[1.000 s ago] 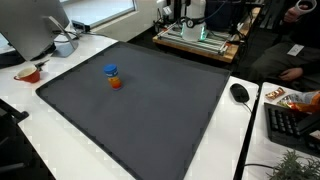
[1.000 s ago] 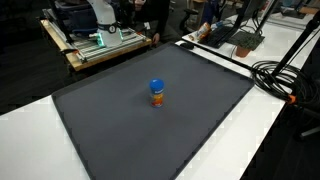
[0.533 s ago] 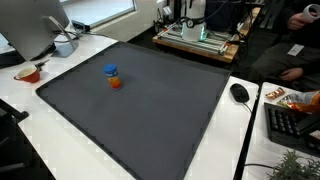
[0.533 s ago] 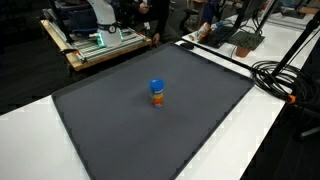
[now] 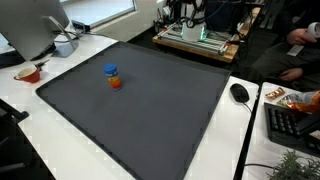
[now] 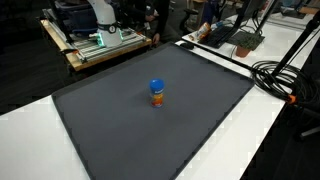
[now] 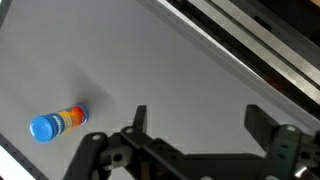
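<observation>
A small orange bottle with a blue cap (image 5: 112, 76) stands upright on a dark grey mat (image 5: 150, 110); it also shows in an exterior view (image 6: 157, 93). In the wrist view the bottle (image 7: 58, 122) appears at the lower left, on its side in the picture. My gripper (image 7: 200, 122) hangs above the mat with its two dark fingers wide apart and nothing between them. The bottle lies well to the left of the left finger (image 7: 140, 117), apart from it. The gripper itself shows at the top edge of both exterior views.
A monitor (image 5: 30, 25) and a reddish cup (image 5: 28, 73) stand beside the mat. A mouse (image 5: 239, 92), a keyboard (image 5: 290, 125) and a snack pack (image 5: 280, 97) lie on the other side. Black cables (image 6: 280, 75) run along the table edge. The robot's base frame (image 6: 100, 40) stands behind.
The bottle has not moved, but the gripper has moved lower and sideways and turned. A person's hand at the back right of an exterior view has shifted lower.
</observation>
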Controlling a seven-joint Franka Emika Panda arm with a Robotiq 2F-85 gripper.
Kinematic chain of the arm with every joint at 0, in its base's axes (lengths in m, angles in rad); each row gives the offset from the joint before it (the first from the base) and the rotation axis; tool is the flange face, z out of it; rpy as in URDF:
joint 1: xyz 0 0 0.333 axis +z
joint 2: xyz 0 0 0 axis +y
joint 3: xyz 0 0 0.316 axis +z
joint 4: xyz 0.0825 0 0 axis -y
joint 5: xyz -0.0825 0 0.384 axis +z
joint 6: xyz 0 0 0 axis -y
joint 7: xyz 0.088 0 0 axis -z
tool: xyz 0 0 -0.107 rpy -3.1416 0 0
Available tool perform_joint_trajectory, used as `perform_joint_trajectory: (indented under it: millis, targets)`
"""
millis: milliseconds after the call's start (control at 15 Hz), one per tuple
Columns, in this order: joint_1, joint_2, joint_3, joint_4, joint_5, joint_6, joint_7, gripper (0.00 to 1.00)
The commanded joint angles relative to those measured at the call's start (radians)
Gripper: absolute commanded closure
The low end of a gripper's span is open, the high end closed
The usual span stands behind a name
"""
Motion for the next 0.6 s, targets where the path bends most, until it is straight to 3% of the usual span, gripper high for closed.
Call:
perform_joint_trajectory:
  millis: [0,533]
  targets:
    - [0.005,0.115,0.040,0.019,-0.153,0.045,-0.007,0.00]
    - [0.008,0.384,0.092,0.118,-0.501,0.044,0.068,0.00]
